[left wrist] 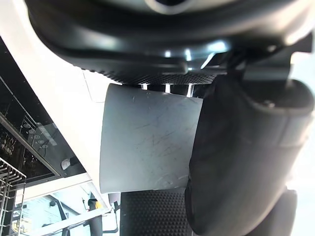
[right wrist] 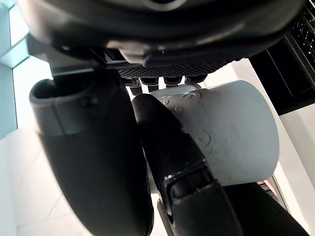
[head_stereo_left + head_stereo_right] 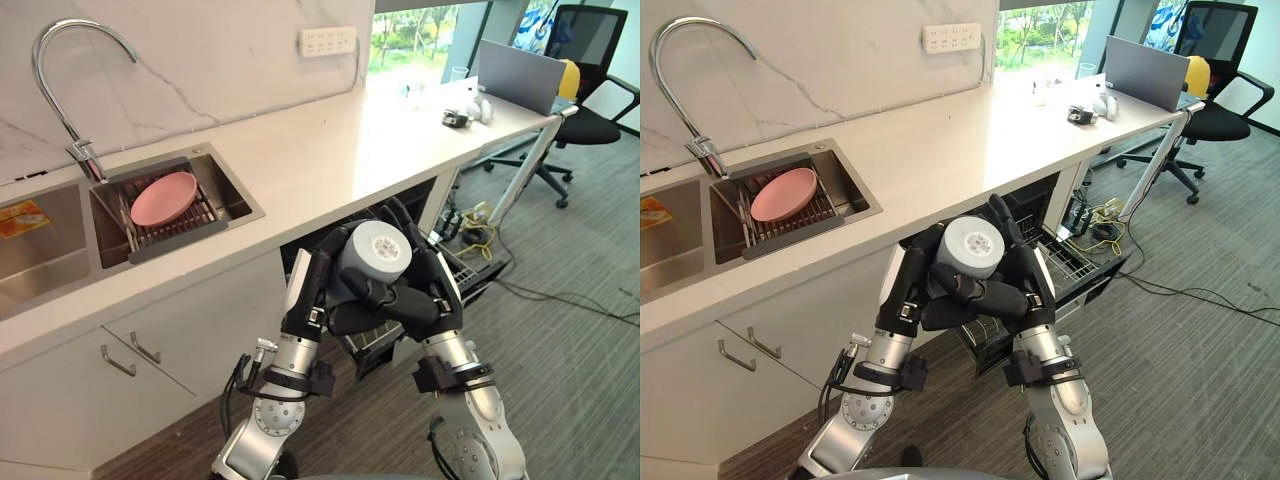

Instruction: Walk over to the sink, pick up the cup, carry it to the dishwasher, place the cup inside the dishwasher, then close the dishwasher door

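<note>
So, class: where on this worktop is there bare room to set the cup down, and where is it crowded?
The white counter is bare from the sink to the clutter by the laptop. Crowded: the sink compartment holding the pink plate, and that laptop end. The left hand and right hand both clasp the cup before the open dishwasher.

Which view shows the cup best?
Left wrist view: the cup shows its side wall large. In the right wrist view the right hand covers part; the eye views show mainly its round end.
</note>
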Motion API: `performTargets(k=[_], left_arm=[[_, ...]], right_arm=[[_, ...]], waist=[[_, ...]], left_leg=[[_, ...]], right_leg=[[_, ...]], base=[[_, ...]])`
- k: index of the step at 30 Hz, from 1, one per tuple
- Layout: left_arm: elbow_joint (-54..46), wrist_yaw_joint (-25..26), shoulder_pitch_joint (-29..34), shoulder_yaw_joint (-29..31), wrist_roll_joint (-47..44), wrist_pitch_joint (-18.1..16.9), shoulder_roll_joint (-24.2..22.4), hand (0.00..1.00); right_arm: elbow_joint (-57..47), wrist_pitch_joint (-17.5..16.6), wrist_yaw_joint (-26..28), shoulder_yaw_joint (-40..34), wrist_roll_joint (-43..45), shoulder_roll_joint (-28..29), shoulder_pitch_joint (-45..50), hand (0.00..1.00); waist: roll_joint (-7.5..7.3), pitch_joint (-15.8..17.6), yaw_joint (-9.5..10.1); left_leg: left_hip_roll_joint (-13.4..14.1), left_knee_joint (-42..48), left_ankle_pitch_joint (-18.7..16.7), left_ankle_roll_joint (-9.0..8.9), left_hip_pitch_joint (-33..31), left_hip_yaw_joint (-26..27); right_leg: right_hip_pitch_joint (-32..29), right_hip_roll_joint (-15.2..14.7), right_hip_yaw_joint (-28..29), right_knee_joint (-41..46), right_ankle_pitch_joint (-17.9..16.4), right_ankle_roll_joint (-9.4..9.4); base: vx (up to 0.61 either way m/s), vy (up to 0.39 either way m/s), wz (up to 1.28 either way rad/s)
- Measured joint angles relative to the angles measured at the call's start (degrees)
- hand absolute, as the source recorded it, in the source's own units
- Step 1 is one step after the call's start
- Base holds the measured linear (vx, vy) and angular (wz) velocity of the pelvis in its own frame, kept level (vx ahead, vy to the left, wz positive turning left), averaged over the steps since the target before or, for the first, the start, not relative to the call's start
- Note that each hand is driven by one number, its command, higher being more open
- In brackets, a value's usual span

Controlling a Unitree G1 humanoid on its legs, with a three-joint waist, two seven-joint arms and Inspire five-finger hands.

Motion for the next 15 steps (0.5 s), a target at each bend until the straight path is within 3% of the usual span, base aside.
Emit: performTargets(k=[8,9,15], left_arm=[[0.00,-0.63,0.00,-0.03,0.65,0.00,0.44,0.00],[0.00,-0.63,0.00,-0.03,0.65,0.00,0.47,0.00],[0.00,-0.22,0.00,-0.04,0.82,0.03,0.99,0.00]], right_arm=[[-0.09,0.32,-1.39,0.13,-0.34,-0.49,0.00,1.00],[-0.10,0.38,-1.39,0.17,-0.34,-0.49,0.01,0.00],[-0.32,1.24,-1.94,-0.09,-2.22,-0.54,0.19,0.00]], waist=[[-0.55,-0.36,-0.25],[-0.55,-0.36,-0.26],[-0.60,-0.40,-0.81]], left_leg=[[-0.02,-0.02,0.35,0.01,-0.23,-0.35],[-0.02,-0.02,0.36,0.00,-0.24,-0.36],[-0.02,-0.02,0.53,-0.06,-0.48,-0.55]], right_leg=[[-0.01,-0.02,-0.41,0.01,0.05,-0.08],[-0.01,-0.02,-0.41,0.01,0.06,-0.09],[-0.12,-0.02,-0.61,-0.02,0.07,-0.18]], base=[[-0.01,0.001,0.01],[0.00,0.000,0.00],[0.00,0.000,0.00]])
